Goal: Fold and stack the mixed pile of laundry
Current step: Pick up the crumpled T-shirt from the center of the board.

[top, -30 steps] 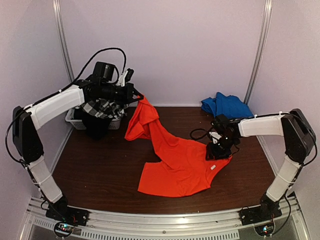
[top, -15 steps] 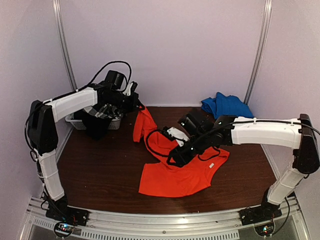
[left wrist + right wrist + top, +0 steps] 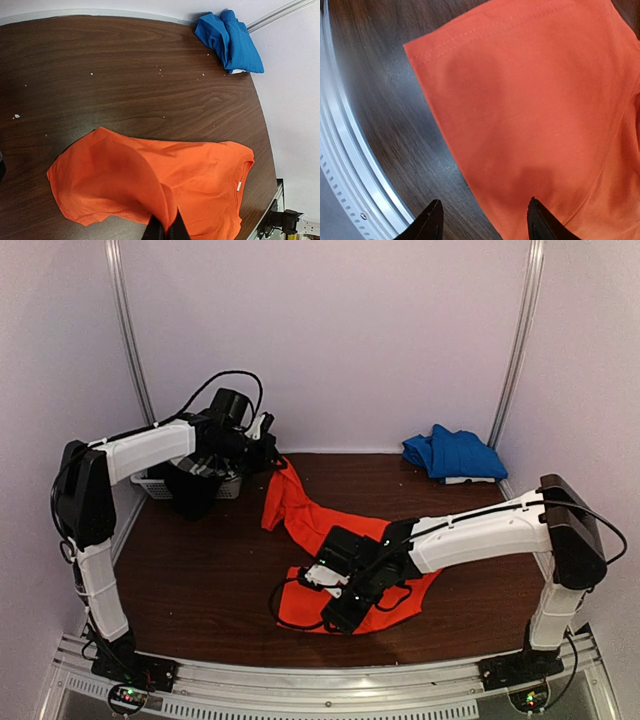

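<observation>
Fabric is swallowing the tips of the left gripper (image 3: 165, 231) in its own wrist view. Only two dark fingers (image 3: 154, 231) are showing at the bottom edge, pressed together, with a ridge of the orange-red shirt (image 3: 150, 185) rising up into them, so they are clamping on that shirt. Beyond those fingers the rest of the shirt is lying spread on the table (image 3: 125, 75). A small white label (image 3: 239, 186) at its collar is showing in this view alone.

From overhead, the pinched corner is hanging off the wood and the cloth is trailing down and away towards the right gripper (image 3: 485, 220). That gripper's tips are getting lost there under its own wrist and a loop of black cable. Its wrist camera is filling the gap. The two fingers are standing apart, one over bare wood and the other over the shirt near its side edge. I cannot tell whether either is touching. A metal rail (image 3: 340, 165) is curving past beyond the finger over the wood.

Behind the left gripper, the arm is partly blocking a white basket (image 3: 148, 483). A black-and-white checked garment (image 3: 203, 468) and a black garment (image 3: 192, 494) are bunching in it, and only the overhead view is catching them. A blue cloth (image 3: 455, 453) is sitting well apart from both grippers at the far corner.
</observation>
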### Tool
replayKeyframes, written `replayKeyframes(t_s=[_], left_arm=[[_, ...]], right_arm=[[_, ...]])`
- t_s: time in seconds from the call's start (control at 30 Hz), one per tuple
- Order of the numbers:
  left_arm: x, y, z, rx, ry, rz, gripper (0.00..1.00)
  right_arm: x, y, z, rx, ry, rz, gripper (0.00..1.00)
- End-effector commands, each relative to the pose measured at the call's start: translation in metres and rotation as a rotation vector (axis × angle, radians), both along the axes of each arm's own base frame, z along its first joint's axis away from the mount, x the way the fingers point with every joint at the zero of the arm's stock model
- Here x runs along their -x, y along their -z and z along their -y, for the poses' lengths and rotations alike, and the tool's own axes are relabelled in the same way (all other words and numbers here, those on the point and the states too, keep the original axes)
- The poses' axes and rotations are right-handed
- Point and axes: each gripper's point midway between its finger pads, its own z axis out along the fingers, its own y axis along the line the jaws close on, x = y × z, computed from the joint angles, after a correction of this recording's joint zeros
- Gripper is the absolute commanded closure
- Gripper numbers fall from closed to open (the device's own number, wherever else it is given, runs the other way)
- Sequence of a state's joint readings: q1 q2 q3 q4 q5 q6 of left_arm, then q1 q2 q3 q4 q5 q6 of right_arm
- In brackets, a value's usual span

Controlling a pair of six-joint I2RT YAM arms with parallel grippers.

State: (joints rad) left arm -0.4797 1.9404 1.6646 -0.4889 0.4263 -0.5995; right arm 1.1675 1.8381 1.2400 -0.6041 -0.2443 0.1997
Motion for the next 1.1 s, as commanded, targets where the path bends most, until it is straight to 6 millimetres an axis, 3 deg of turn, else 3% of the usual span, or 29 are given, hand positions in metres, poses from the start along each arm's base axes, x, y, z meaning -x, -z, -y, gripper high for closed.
replayKeyframes(t_s=[0.0,0.13,0.3,0.4,0.5,0.57,0.6,0.67,0.83,0.93,1.07], left_arm=[[-0.002,-0.009,-0.005,0.007,0.006,0.04,1.0],[-0.003,-0.006,-0.006,0.005,0.008,0.038,1.0],[-0.001,-0.004,-0.006,0.002,0.018,0.034,1.0],[0.0,0.0,-0.008,-0.013,0.02,0.028,1.0],[0.002,0.003,-0.011,-0.024,0.023,0.023,1.0],[0.003,0.004,-0.013,-0.031,0.023,0.019,1.0],[0.004,0.005,-0.015,-0.035,0.024,0.017,1.0],[0.008,0.005,-0.018,-0.048,0.031,0.013,1.0],[0.03,0.002,-0.03,-0.089,0.071,0.013,1.0],[0.056,-0.004,-0.039,-0.116,0.126,0.006,1.0],[0.11,-0.029,-0.053,-0.113,0.248,0.027,1.0]], right_arm=[[0.009,0.007,0.025,0.069,0.002,0.01,0.42],[0.023,0.026,0.046,0.164,-0.012,0.006,0.41],[0.015,0.042,0.071,0.271,0.034,0.069,0.42],[0.008,0.05,0.08,0.34,0.056,0.102,0.52],[-0.003,0.049,0.085,0.39,0.078,0.156,0.73],[-0.011,0.04,0.085,0.394,0.1,0.194,0.93],[-0.014,0.033,0.085,0.389,0.112,0.217,1.0],[-0.022,0.009,0.085,0.36,0.144,0.267,1.0],[-0.036,-0.091,0.086,0.107,0.288,0.39,1.0],[-0.041,-0.15,0.106,-0.043,0.413,0.453,1.0],[-0.048,-0.225,0.148,-0.241,0.589,0.563,1.0]])
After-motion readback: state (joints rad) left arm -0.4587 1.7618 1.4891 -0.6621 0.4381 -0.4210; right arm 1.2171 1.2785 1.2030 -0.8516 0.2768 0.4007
